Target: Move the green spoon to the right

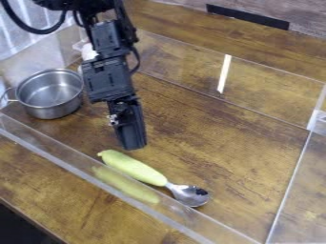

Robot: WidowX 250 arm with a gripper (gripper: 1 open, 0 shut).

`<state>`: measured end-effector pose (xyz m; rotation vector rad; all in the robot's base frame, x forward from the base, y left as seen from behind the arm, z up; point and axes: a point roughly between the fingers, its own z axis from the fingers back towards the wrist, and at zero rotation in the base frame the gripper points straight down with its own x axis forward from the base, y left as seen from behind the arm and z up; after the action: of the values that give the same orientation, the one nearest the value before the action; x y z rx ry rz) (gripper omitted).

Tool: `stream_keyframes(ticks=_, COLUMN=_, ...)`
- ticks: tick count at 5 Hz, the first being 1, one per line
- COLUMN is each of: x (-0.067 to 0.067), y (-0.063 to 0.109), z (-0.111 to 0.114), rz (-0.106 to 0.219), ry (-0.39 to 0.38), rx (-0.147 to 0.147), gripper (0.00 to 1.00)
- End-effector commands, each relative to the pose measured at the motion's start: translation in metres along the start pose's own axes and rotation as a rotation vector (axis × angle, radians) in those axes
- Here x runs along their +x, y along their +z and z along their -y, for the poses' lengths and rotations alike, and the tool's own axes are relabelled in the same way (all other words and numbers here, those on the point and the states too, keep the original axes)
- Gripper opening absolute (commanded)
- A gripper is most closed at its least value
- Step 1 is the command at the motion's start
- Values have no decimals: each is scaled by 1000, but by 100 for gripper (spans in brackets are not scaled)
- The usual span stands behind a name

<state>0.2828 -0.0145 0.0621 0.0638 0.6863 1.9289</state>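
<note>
From the single camera view I look down across a dark wooden table [254, 67] enclosed by low clear acrylic walls [227, 74].

My arm [109, 57] comes in from the upper left and slopes down toward the middle of the enclosure. At its end the gripper [130, 141] points downward, with its black fingers drawn together into one narrow dark tip. I see no gap between them, so I read the tool as fully closed. It has hold of nothing; the tip hangs free above the wood with bare table showing under it.

The green spoon [151, 175] lies flat on the table just below and slightly right of the gripper tip, apart from it. Its yellow-green handle points up-left toward the tip, and its shiny metal bowl [193, 194] lies at the lower right end. The spoon runs roughly parallel to the near acrylic wall and sits close beside it; a pale reflection of the handle shows in that wall.

At the left edge of the view a small steel pot [48, 92] stands upright on the table, well apart from the spoon and left of the arm. It is open at the top, and I can see nothing inside it.

The right half of the enclosure shows only wood grain and glare on the walls.
</note>
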Motion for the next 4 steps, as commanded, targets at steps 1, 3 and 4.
stream_keyframes(ticks=1, x=-25, y=42, z=-16, rz=-42, ry=19, rx=-113, gripper=0)
stream_keyframes(ticks=3, x=-43, y=73, z=-26, rz=-106, ry=123, rx=-146, gripper=0)
stream_keyframes(ticks=4, x=-37, y=71, z=-27, rz=-118, ry=158, rx=-152, gripper=100)
